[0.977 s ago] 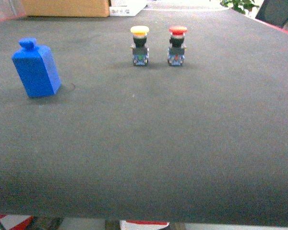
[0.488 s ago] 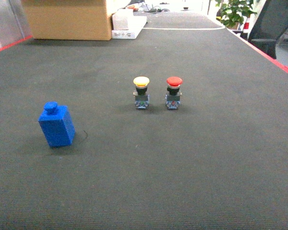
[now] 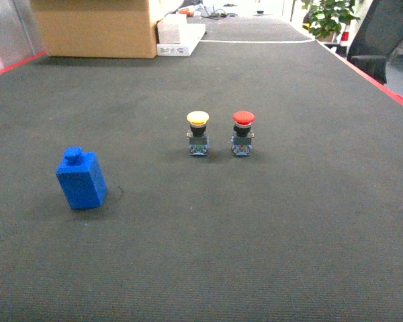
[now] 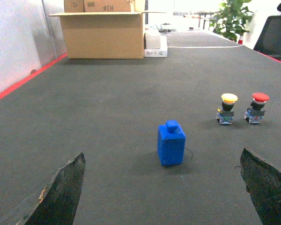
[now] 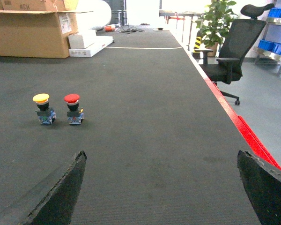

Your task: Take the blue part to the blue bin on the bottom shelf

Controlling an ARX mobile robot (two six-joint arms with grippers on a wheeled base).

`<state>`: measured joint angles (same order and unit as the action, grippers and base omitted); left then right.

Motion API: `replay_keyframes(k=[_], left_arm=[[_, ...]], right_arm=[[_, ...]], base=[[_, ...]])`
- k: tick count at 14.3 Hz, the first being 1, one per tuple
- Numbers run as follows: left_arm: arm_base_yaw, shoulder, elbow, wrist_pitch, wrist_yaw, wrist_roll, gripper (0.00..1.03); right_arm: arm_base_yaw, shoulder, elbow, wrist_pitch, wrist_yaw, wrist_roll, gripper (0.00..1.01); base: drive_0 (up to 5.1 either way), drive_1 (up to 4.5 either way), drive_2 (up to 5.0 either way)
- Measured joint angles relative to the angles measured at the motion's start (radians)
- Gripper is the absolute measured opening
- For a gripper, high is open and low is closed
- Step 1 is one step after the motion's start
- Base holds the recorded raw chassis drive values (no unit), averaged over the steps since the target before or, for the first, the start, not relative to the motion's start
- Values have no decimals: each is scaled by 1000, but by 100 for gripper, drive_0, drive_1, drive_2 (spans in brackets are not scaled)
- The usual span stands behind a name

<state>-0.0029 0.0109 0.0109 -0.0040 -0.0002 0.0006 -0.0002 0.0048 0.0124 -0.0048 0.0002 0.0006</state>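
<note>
Blue part (image 3: 81,179): upright on the dark surface (image 3: 269,228), lower left of the head frame, apart from everything else. Nearer frame centre, yellow button (image 3: 198,133) and red button (image 3: 242,133), side by side. Cardboard box (image 3: 94,27) at upper left. Left hand (image 4: 159,192) spread wide, holding nothing, blue part between its fingertips in view. Right hand (image 5: 161,192) likewise spread, holding nothing.

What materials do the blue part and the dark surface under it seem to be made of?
The blue part looks like moulded plastic: uniform saturated colour, smooth matte faces, rounded knob on top. The dark surface looks like a woven fabric or carpet-like mat: a fine ribbed texture and no shine, though rubber matting cannot be excluded.
</note>
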Motion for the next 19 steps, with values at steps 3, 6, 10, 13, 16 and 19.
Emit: replay_keyframes(k=[3,6,10,13,16,19], left_arm=[[-37,26,14,-55,-99,-21,98],[-130,653,57,507,-253,-56,98],[-200,1601,418,940,-185,-81,98],[-203,1637,442,940,-179,-81,98],[-212,1714,502,952,-180,-81,98],[-209,1837,592,932,-183,-117,98]], right_arm=[[0,0,0,0,0,0,98],[0,0,0,0,0,0,98],[0,0,0,0,0,0,98],[0,0,0,0,0,0,98],[0,0,0,0,0,0,98],[0,0,0,0,0,0,98]], base=[[0,0,0],[0,0,0],[0,0,0],[0,0,0],[0,0,0],[0,0,0]])
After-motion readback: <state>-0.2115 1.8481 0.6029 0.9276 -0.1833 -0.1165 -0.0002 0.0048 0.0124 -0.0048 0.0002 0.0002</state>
